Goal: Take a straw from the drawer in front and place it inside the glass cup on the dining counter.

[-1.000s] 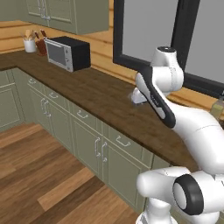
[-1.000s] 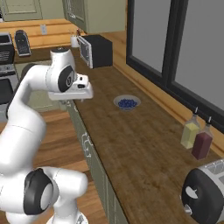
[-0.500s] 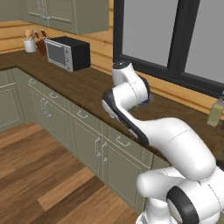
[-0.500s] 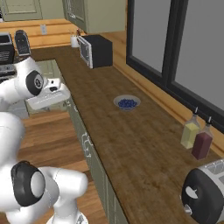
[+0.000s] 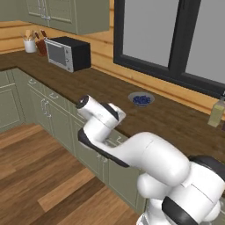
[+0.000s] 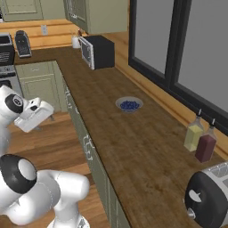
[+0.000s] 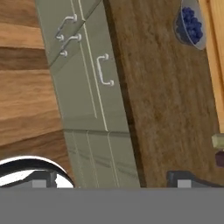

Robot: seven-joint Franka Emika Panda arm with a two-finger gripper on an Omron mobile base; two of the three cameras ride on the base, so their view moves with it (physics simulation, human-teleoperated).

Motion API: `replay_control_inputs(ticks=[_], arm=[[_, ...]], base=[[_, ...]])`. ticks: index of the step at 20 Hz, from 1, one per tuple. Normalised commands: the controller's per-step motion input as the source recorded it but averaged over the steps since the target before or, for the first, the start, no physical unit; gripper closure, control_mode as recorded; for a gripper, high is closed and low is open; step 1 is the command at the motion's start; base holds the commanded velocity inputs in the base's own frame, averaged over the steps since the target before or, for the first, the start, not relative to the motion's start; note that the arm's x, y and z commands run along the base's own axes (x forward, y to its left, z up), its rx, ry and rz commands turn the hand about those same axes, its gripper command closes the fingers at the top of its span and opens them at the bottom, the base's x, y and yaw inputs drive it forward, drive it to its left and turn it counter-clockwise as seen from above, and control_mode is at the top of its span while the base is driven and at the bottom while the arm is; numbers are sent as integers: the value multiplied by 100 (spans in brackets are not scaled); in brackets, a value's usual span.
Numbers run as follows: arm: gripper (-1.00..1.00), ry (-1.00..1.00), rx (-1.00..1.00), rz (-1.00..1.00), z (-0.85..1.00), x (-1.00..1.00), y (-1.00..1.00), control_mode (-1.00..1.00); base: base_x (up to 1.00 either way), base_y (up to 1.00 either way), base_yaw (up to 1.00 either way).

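Observation:
My gripper (image 7: 111,183) is open and holds nothing; its two dark fingertips (image 7: 183,183) stand wide apart at the bottom of the hand view. In the right base view the gripper (image 6: 47,116) hangs over the floor, a little way out from the sage-green cabinet fronts. The drawer (image 7: 94,83) is shut, its small silver bar handle (image 7: 104,70) just below the worktop's edge. The straw is hidden. The glass cup and the dining counter are out of view.
A bowl of blueberries (image 5: 141,99) (image 6: 129,105) (image 7: 192,24) sits on the dark wood worktop (image 6: 133,147). A microwave (image 5: 68,52) (image 6: 99,51) stands further back. Two bottles (image 6: 194,137) and a toaster (image 6: 209,196) are at the near right. Wood floor (image 5: 39,176) lies before the cabinets.
The arm has swung off the worktop, out and down over the floor in front of the cabinets. The gripper has stayed open. The base has not moved.

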Motion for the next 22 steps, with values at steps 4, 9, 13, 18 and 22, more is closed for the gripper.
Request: replay_control_inputs(ticks=[4, 9, 13, 18, 22], arm=[[-100, 0, -20, 0, -75, 4, 5, -100], [-100, -4, -19, 0, -70, 25, -5, -100], [-100, -12, -16, 0, -51, 41, -17, -100], [-100, -14, -11, 0, -36, 36, -25, -100], [-100, -17, -9, 0, -35, 27, -30, -100]], base=[[0, 0, 0], [0, 0, 0], [0, 0, 0], [0, 0, 0], [0, 0, 0]])
